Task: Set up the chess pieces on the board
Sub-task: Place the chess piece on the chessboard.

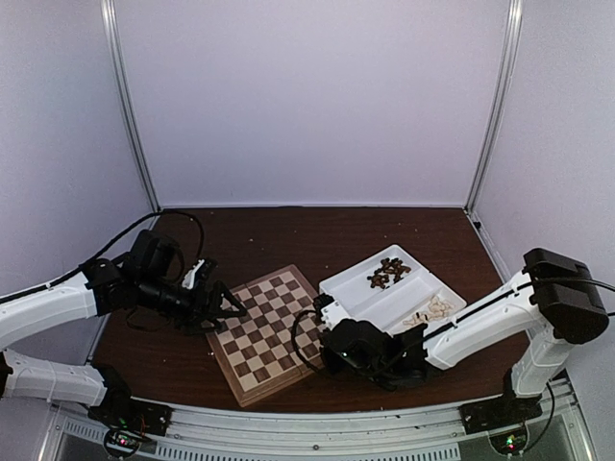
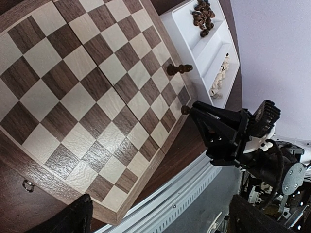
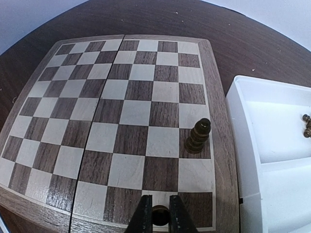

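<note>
The board point(image 1: 274, 331) lies between my arms, its checks filling the right wrist view point(image 3: 121, 111). One dark chess piece point(image 3: 198, 137) stands upright on a dark square by the board's right edge, also seen in the left wrist view point(image 2: 179, 69). My right gripper point(image 3: 161, 204) is shut on another dark piece point(image 3: 160, 217), low over the near edge squares; in the top view it point(image 1: 322, 338) is at the board's right side. My left gripper point(image 1: 229, 307) hangs open and empty over the board's left corner, its fingers point(image 2: 73, 221) wide apart.
A white two-compartment tray point(image 1: 351, 288) sits right of the board. It holds several dark pieces point(image 1: 389, 274) in the far compartment and several cream pieces point(image 1: 430, 309) in the near one. The metal table rail point(image 2: 194, 189) runs along the near edge.
</note>
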Controlling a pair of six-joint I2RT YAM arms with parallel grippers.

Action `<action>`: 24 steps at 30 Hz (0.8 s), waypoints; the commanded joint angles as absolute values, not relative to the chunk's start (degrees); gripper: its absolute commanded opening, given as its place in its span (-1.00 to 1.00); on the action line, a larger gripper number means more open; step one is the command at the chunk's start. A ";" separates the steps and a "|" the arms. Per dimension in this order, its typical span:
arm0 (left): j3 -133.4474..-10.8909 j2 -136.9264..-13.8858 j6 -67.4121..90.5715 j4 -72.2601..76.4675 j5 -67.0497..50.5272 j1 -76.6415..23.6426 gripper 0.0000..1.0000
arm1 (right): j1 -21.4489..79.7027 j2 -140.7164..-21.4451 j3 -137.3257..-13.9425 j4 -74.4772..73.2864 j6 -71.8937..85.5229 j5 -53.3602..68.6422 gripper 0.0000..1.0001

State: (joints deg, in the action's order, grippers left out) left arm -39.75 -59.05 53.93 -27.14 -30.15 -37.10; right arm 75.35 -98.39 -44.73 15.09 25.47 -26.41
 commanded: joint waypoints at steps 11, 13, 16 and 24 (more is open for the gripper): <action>-39.16 -58.81 53.53 -26.54 -29.54 -36.74 0.95 | 74.77 -101.47 -46.14 14.66 25.87 -27.05 -0.81; -39.15 -58.80 53.50 -26.60 -29.54 -36.74 0.95 | 74.71 -101.51 -46.22 14.63 25.83 -27.00 -0.78; -39.11 -58.84 53.37 -26.57 -29.62 -36.74 0.95 | 74.62 -101.76 -46.55 14.54 25.73 -26.73 -0.73; -39.18 -58.80 53.05 -26.56 -29.53 -36.74 0.95 | 74.57 -101.64 -46.45 15.17 25.27 -26.60 -0.42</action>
State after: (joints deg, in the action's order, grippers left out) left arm -39.64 -59.13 53.89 -27.16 -30.13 -37.10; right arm 74.83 -101.27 -45.84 14.76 25.50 -26.35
